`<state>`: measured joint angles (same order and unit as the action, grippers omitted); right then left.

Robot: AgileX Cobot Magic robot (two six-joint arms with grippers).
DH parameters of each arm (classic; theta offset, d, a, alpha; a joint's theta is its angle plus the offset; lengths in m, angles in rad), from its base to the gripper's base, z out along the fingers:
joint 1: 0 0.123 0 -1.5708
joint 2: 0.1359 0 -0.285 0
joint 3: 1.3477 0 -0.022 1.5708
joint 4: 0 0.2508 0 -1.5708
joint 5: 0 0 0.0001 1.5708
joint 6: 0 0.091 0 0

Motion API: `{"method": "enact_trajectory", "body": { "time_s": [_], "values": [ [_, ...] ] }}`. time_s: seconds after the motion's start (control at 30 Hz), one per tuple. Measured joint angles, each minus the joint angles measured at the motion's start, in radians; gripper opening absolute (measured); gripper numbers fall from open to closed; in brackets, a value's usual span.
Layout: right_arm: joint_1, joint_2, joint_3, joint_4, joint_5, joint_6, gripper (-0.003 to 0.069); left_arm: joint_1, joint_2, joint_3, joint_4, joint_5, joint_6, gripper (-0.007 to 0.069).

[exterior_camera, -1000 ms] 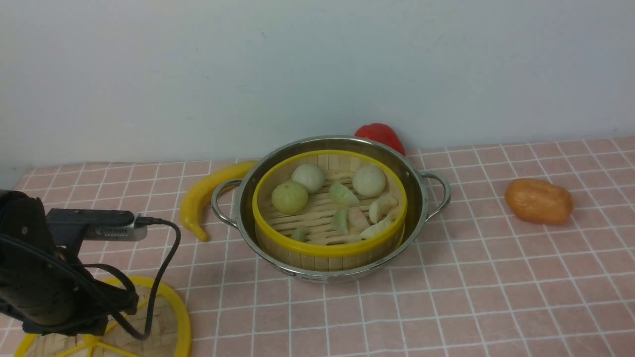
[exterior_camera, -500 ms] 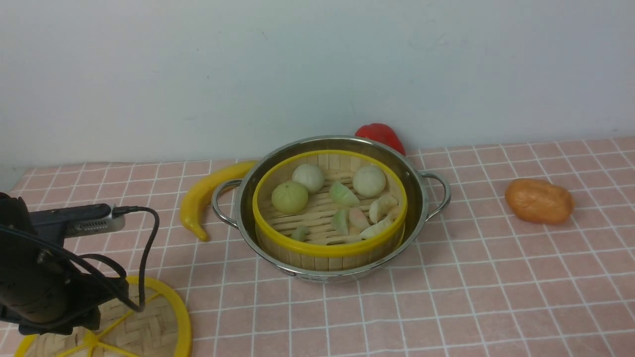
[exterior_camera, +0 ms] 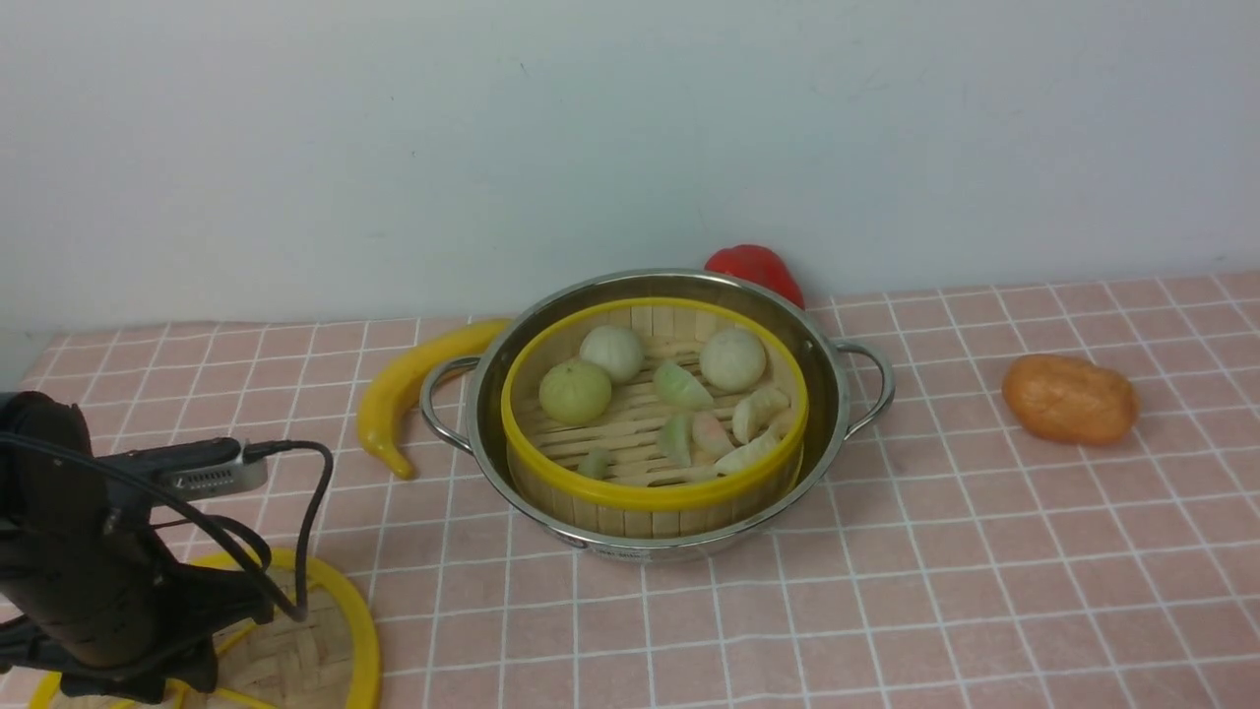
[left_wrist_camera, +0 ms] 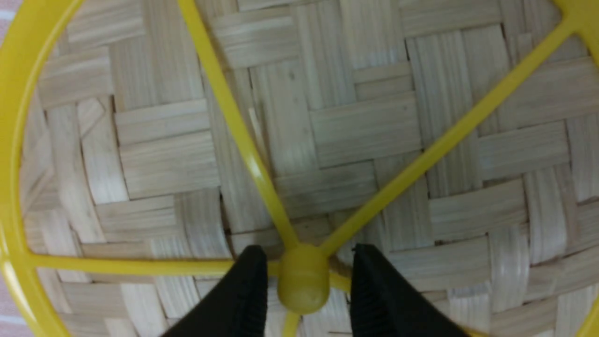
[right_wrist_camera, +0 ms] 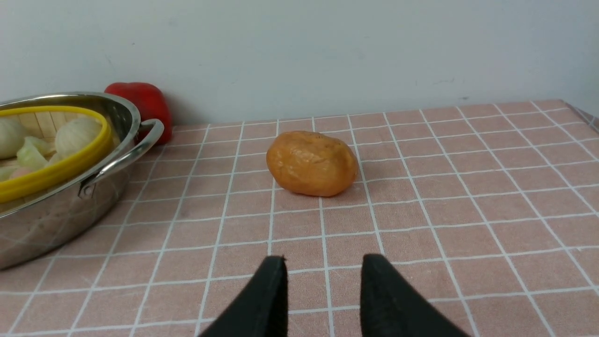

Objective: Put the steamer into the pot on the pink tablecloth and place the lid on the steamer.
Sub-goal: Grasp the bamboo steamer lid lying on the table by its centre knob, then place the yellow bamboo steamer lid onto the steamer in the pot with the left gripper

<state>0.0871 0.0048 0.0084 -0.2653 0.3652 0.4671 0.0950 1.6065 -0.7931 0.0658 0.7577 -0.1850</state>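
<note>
The steamer, holding buns and dumplings, sits inside the steel pot on the pink tablecloth. The lid lies flat on the cloth at the near left, partly hidden under my left arm. In the left wrist view my left gripper is open just above the lid. One finger stands on each side of the centre knob, with small gaps. My right gripper is open and empty above bare cloth, to the right of the pot.
A yellow banana-shaped fruit lies left of the pot. A red pepper sits behind it by the wall. An orange potato-like item lies to the right and also shows in the right wrist view.
My left arm has sunk lower over the lid. The pot, the steamer and the other items have not moved.
</note>
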Motion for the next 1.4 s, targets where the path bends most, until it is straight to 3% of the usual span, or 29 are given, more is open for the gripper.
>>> {"method": "enact_trajectory", "body": {
  "time_s": [0.17,0.4,0.57,0.73,0.93,1.03,1.1,1.13,1.4],
  "values": [
    [0.000,0.000,0.000,0.000,0.000,0.001,0.0242,0.000,0.000,-0.001,0.009,0.009,0.000,0.0118],
    [0.000,0.000,0.000,0.000,0.000,0.001,0.0242,0.000,-0.007,-0.009,0.012,0.023,0.001,0.0117],
    [0.000,0.000,0.000,0.000,0.000,0.001,0.0242,0.000,-0.074,-0.118,0.017,0.125,0.056,0.0117],
    [0.000,0.000,0.000,0.000,0.000,0.001,0.0242,0.000,-0.159,-0.295,0.009,0.212,0.166,0.0117],
    [0.000,0.000,0.000,0.000,0.000,0.001,0.0242,-0.014,-0.163,-0.514,-0.157,0.266,0.407,0.0117],
    [0.000,0.000,0.000,0.000,0.000,0.001,0.0242,-0.103,-0.104,-0.643,-0.296,0.296,0.595,0.0117],
    [0.000,0.000,0.000,0.000,0.000,0.001,0.0242,-0.138,-0.080,-0.678,-0.311,0.305,0.637,0.0117],
    [0.000,0.000,0.000,0.000,0.000,0.002,0.0242,-0.204,-0.039,-0.738,-0.312,0.323,0.692,0.0117],
    [0.000,0.000,0.000,0.000,0.000,0.002,0.0242,-0.433,0.173,-0.991,-0.167,0.362,0.754,0.0117]
  ]
}}
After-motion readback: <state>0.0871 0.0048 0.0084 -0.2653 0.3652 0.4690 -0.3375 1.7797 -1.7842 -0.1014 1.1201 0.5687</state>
